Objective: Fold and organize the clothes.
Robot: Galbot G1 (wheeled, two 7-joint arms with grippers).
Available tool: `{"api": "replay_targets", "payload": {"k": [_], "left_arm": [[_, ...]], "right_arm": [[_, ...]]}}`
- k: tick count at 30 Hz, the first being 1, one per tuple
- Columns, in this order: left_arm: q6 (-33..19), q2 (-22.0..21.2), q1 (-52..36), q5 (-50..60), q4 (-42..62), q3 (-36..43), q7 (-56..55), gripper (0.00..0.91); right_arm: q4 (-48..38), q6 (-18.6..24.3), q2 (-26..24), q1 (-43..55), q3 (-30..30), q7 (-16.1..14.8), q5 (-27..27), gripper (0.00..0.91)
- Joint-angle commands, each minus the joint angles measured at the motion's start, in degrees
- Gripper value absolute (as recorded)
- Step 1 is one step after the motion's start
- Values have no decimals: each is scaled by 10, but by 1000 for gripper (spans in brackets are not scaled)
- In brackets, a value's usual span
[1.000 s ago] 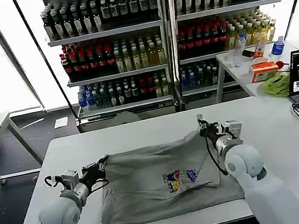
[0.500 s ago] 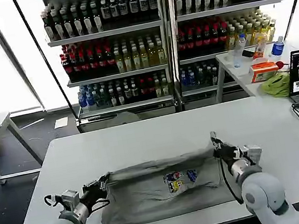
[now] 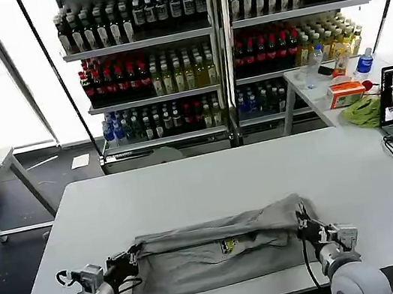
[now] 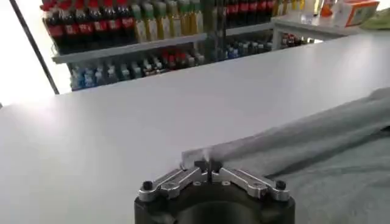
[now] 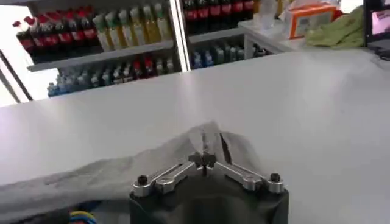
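The grey T-shirt [image 3: 215, 254] lies folded in a long band in the lower middle of the frame, near the front edge of the white table [image 3: 210, 179]. The left gripper [image 3: 126, 264] pinches its upper-left corner with fingers pressed together, and the right gripper [image 3: 304, 228] pinches its upper-right end the same way.

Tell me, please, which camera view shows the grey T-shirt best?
The head view: the whole folded T-shirt lies across the white table, print showing, a tool pinching each end. The left wrist view shows one edge in the left tool; the right wrist view shows a bunched corner in the right tool.
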Motion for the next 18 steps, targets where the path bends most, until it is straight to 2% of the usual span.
{"api": "replay_targets", "payload": {"k": [1, 2, 5, 7, 8, 18], "left_arm": [[2, -3, 12, 14, -3, -6, -1, 826], [2, -4, 12, 16, -4, -5, -2, 907], [1, -9, 15, 23, -6, -1, -1, 907], [1, -12, 16, 25, -8, -1, -1, 907], [1, -14, 16, 25, -10, -1, -1, 907], [3, -16, 21, 25, -54, -18, -10, 907]], "right_arm": [[-10, 0, 1, -26, 2, 6, -22, 0], [-15, 0, 2, -25, 2, 7, -24, 0], [-24, 1, 3, -25, -2, 9, -38, 0], [-25, 0, 3, -26, -5, 12, -41, 846], [-25, 0, 4, -27, -6, 11, -42, 907], [24, 11, 8, -34, 9, 10, -45, 907]]}}
